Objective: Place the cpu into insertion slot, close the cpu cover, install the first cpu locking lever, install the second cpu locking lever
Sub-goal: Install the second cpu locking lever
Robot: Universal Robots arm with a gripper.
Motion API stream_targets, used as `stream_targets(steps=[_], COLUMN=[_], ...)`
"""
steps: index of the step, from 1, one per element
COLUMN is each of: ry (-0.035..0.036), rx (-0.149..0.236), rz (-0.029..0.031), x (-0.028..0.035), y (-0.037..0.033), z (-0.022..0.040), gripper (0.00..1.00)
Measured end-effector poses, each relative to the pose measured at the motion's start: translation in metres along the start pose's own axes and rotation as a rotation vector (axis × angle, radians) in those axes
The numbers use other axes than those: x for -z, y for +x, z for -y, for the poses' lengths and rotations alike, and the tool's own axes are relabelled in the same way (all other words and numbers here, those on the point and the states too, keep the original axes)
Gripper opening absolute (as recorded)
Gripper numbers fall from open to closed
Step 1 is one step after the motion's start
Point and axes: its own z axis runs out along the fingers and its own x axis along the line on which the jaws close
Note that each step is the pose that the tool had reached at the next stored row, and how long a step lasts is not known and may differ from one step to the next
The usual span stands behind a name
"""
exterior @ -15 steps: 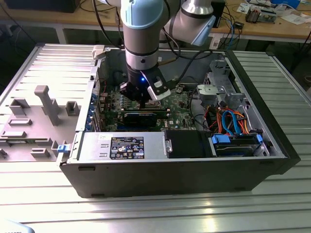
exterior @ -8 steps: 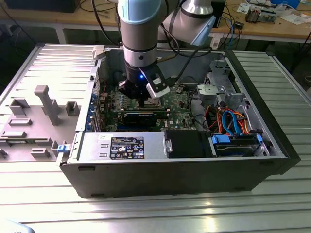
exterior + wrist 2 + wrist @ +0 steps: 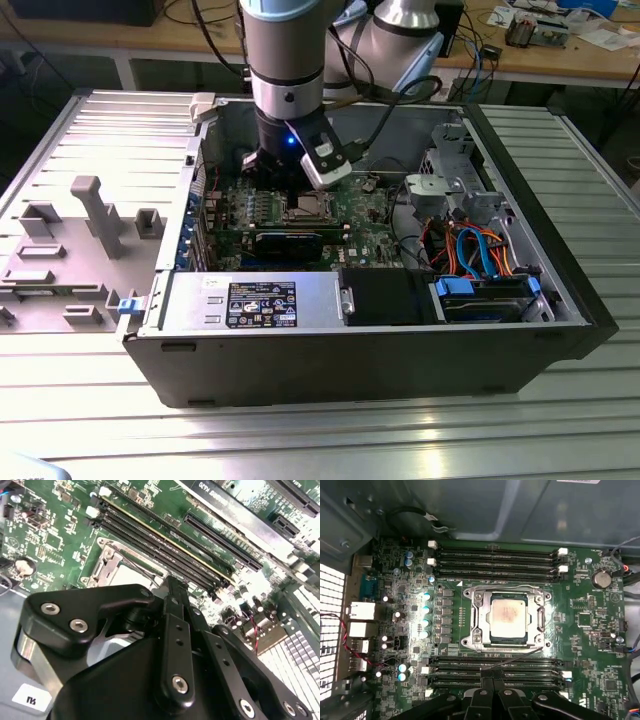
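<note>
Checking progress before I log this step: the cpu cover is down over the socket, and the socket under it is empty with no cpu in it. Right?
Not quite. The first wrist view shows the cpu already sitting in the insertion slot, its silvery top visible through the window of the cpu cover. The cover does lie down over the socket.
</note>
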Motion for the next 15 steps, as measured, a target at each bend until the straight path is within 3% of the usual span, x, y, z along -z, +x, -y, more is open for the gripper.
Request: stream_targets(steps=[2,5,7,9,11,15], ry=[-0.0026,-0.0096,-0.0137,-0.0142,-0.0148,-0.015], rx=[0.0,-0.002,-0.004,-0.006,-0.008,-0.009], rz=[-0.0018,-0.0147,-0.0299,-0.0416,-0.0579,-0.0621], x=[-0.0001,-0.001,-0.0035,-0.0057,-0.0097,-0.0177], y=[-0.0011,-0.0055,-0.0097,-0.0134,-0.018,-0.016], z=[0.0001,0.0004,0.0009,0.0013,0.0018,0.0022], gripper=[0.11,0.11,0.11,0.11,0.11,0.11])
